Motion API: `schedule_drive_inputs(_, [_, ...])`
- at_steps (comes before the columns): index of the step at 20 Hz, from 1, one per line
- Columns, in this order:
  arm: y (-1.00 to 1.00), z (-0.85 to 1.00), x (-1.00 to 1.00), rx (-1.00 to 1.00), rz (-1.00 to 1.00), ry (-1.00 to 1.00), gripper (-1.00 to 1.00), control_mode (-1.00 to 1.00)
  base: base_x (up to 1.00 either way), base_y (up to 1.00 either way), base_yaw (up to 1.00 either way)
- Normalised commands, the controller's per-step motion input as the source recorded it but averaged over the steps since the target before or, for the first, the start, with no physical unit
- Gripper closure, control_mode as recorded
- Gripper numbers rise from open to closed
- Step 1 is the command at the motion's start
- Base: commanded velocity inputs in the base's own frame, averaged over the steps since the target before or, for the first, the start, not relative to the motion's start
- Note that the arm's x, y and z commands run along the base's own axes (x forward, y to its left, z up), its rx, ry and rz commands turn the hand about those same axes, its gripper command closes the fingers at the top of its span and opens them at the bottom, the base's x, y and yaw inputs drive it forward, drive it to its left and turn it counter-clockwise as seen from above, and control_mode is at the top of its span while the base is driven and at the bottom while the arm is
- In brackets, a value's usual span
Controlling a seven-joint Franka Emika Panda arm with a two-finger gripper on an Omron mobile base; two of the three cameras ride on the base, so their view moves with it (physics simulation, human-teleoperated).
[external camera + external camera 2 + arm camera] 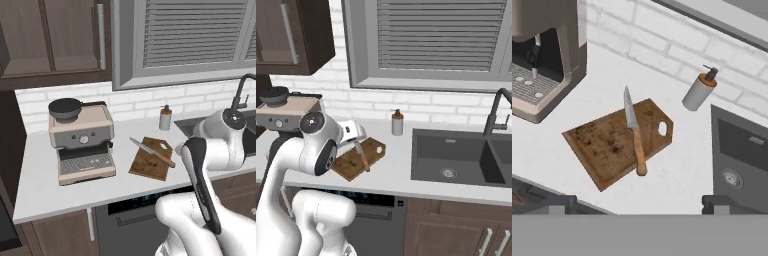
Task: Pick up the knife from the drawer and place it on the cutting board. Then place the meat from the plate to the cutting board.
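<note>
The fingers (pixel 634 202) are spread wide, nothing held, poised above the cutting board (pixel 607 145). The knife (pixel 635 134) is laid across the board, blade overhanging the far edge, presumably as released. Beyond, a soap dispenser (pixel 698 90) is noted. The sink (pixel 456 160) is seen partly from the right base view.

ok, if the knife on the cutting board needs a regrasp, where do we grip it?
Probably the wooden handle of the knife, from straight above, jaws across its narrow width. It lies flat across the cutting board, with the handle end just overhanging the near edge and the blade tip past the far edge. The blade looks too thin and flat for the pads. The gripper is open.
</note>
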Motion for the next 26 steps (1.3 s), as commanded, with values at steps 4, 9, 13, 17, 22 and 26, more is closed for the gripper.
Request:
schedule_drive_inputs(4, [0.00, 0.57, -0.44, 0.02, 0.00, -0.10, -1.00, -1.00, 0.00, 0.00, 0.00])
schedule_drive_inputs(9, [0.02, 0.15, -0.01, 0.00, 0.00, 0.00, -1.00, 1.00, -0.01, -0.01, 0.00])
schedule_drive_inputs(13, [0.00, 0.00, 0.00, 0.00, 0.00, 0.00, -1.00, 1.00, -0.38, -0.46, 0.00])
schedule_drive_inputs(17, [0.00, 0.00, 0.00, 0.00, 0.00, 0.00, -1.00, 1.00, -0.54, -0.96, -0.06])
schedule_drive_inputs(22, [0.00, 0.00, 0.00, 0.00, 0.00, 0.00, -1.00, 1.00, -0.28, -1.00, -0.10])
schedule_drive_inputs(26, [0.00, 0.00, 0.00, 0.00, 0.00, 0.00, -1.00, 1.00, -0.02, -1.00, -0.10])
